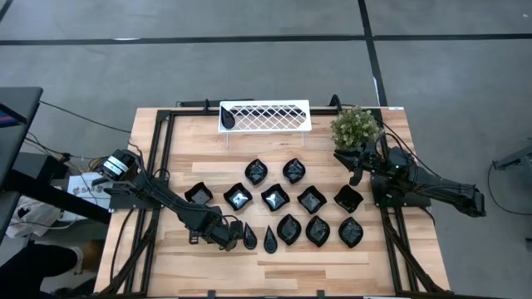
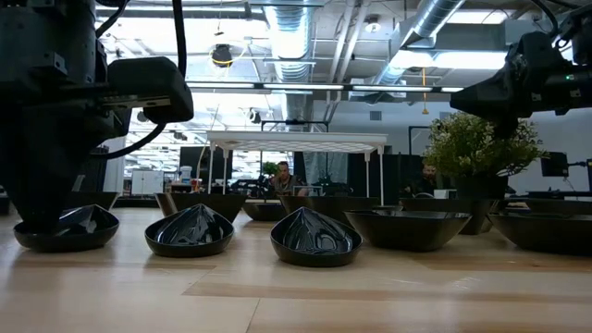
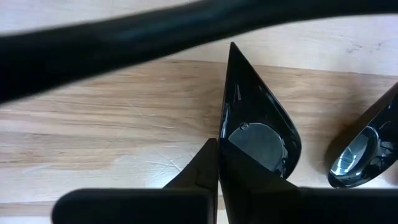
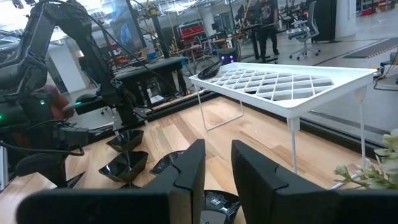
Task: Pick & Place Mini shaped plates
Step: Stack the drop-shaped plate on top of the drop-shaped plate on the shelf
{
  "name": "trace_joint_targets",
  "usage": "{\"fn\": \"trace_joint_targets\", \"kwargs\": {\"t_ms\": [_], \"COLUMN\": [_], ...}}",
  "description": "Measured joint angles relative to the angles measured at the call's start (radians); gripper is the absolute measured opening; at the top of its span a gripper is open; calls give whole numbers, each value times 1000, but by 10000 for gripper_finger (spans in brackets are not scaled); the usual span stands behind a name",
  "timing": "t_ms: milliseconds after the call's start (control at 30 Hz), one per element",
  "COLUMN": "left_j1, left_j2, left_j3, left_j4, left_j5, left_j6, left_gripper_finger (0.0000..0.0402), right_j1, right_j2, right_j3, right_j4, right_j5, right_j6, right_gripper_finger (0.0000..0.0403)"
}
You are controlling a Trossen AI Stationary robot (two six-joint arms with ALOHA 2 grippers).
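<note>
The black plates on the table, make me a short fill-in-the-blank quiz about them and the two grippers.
1. The left gripper is shut on a ____-shaped plate.
2. One black plate already lies on the white ____.
3. The potted plant stands beside the tray, near the ____ gripper.

Missing words: teardrop; tray; right

I see glossy black mini plates spread in three loose rows across the wooden table. One slim teardrop plate lies flat at the front row's left end, pointed tip outward, clamped at its rim.
</note>
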Motion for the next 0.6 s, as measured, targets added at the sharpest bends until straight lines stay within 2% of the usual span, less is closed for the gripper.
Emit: {"fn": "trace_joint_targets", "kwargs": {"t_ms": [400,600], "left_j1": [-2,-2], "left_j2": [-31,-91], "left_j3": [0,0], "left_j4": [0,-16], "left_j5": [14,-32], "left_j6": [45,45], "left_gripper_finger": [5,4], "right_j1": [0,0], "right_j2": [0,0], "right_j3": [0,0], "right_j4": [0,0], "right_j5": [0,0], "right_j6": [0,0], "right_gripper_finger": [74,74]}}
